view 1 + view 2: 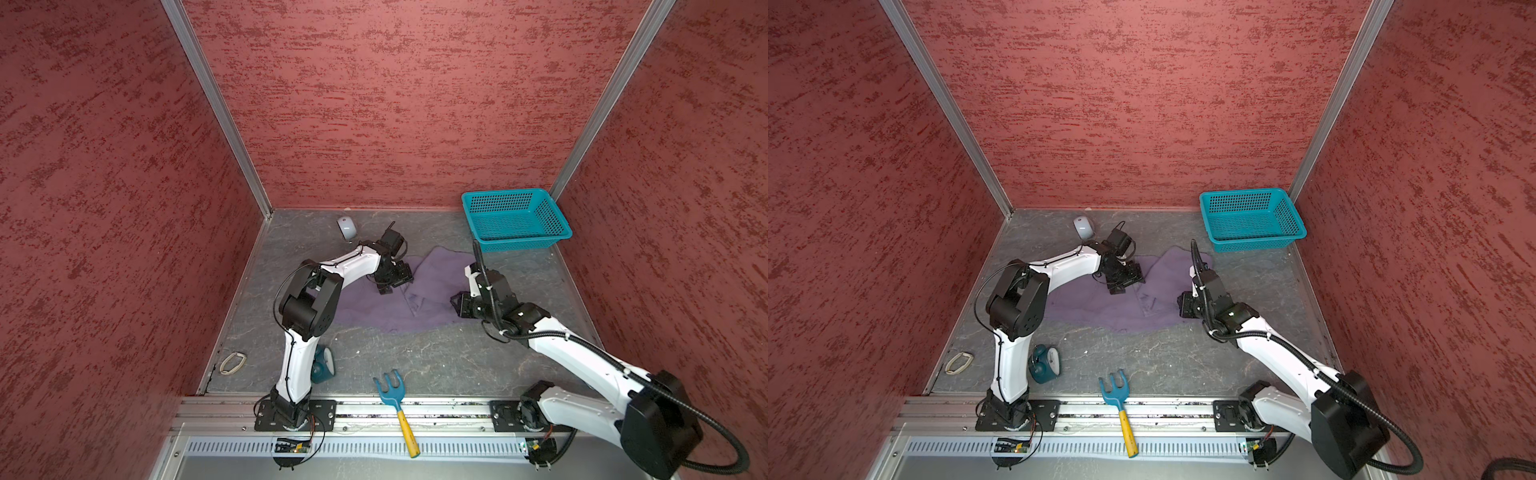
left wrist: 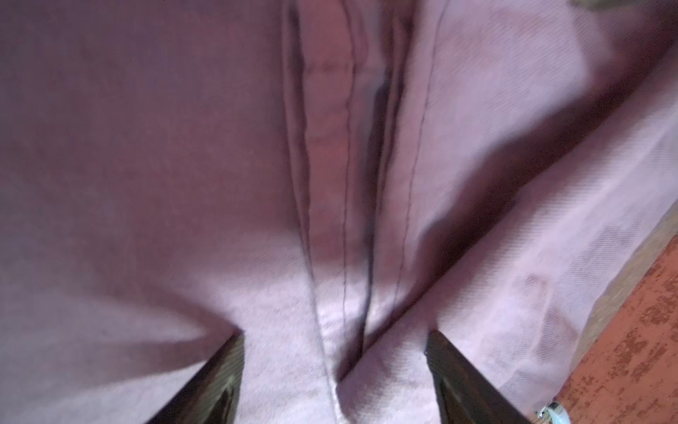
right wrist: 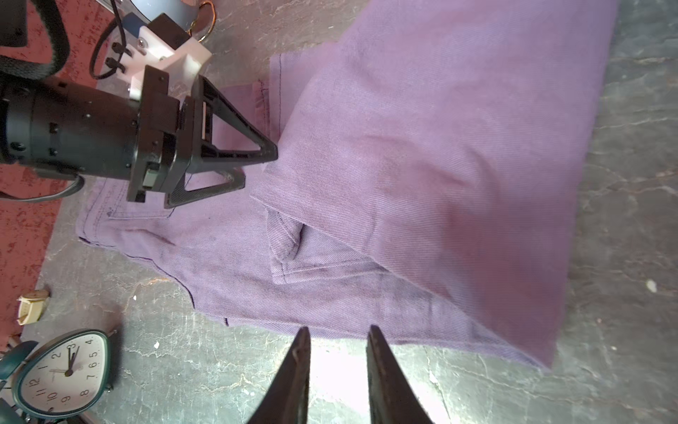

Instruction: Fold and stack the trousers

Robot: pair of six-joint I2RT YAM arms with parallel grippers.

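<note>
Left gripper (image 3: 258, 167), right gripper (image 3: 338, 328) at one pair of trousers (image 1: 374, 309); one basket (image 1: 503, 193) apart.

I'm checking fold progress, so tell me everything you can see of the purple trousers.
The trousers are muted purple twill-looking cloth with dark stitching and pocket seams. They lie on the grey table, partly folded, one layer laid slantwise over the rest. The left end effector stands over them, jaws apart, seemingly touching the cloth; the right end effector, jaws apart, sits at their edge.
</note>
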